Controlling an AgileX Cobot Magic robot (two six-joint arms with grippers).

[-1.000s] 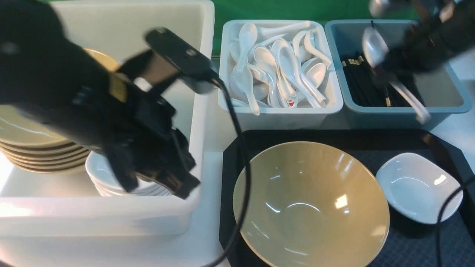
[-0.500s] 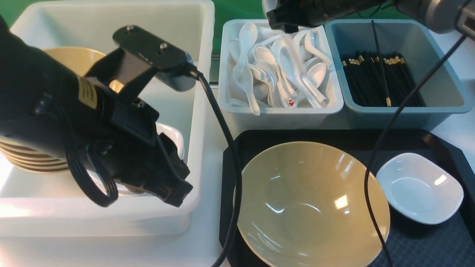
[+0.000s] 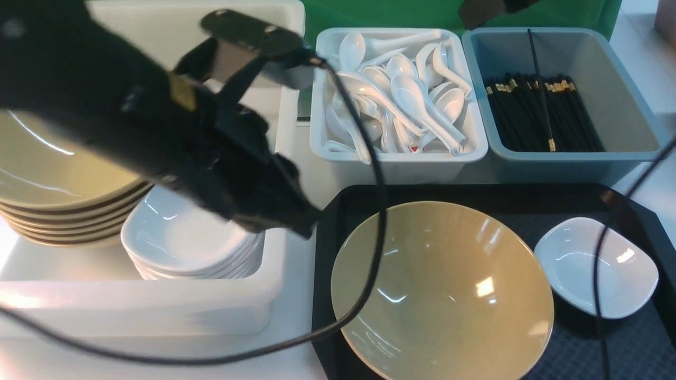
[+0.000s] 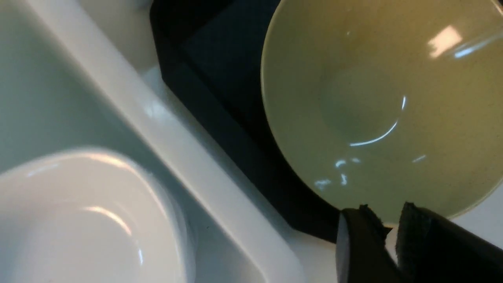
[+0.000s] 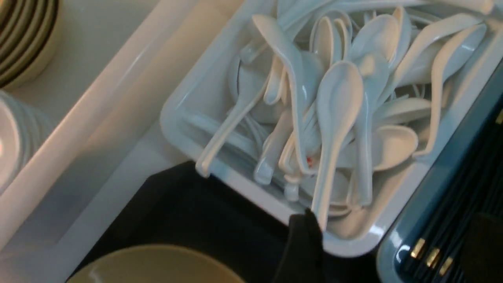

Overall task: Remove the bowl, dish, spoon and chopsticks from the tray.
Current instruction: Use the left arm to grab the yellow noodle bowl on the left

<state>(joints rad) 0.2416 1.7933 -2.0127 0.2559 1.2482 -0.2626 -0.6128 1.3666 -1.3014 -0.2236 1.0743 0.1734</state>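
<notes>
White tabletop (image 3: pixel 301 274) under tray (image 3: pixel 475 191), green backdrop (image 3: pixel 380 13)

The tray (image 3: pixel 634 353) is black, its floor stamped with a fine diamond grid. On it, the bowl (image 3: pixel 443 290) is a glossy tan-olive yellow with white glints, and the dish (image 3: pixel 597 266) is plain glossy white. Left of the tray, a white tub (image 3: pixel 158 311) holds a stack of bowls (image 3: pixel 42 169) in the same tan, dark brown at their outer edges, beside white dishes (image 3: pixel 179 237). Beyond the tray, white spoons (image 3: pixel 406 95), one with a small red mark (image 3: pixel 415 148), fill a white box (image 3: pixel 396 169). Black chopsticks (image 3: pixel 528 116) banded in gold lie in a grey-blue bin (image 3: pixel 554 166). The table (image 3: pixel 300 274) is white and the backdrop (image 3: pixel 380 13) green.
</notes>
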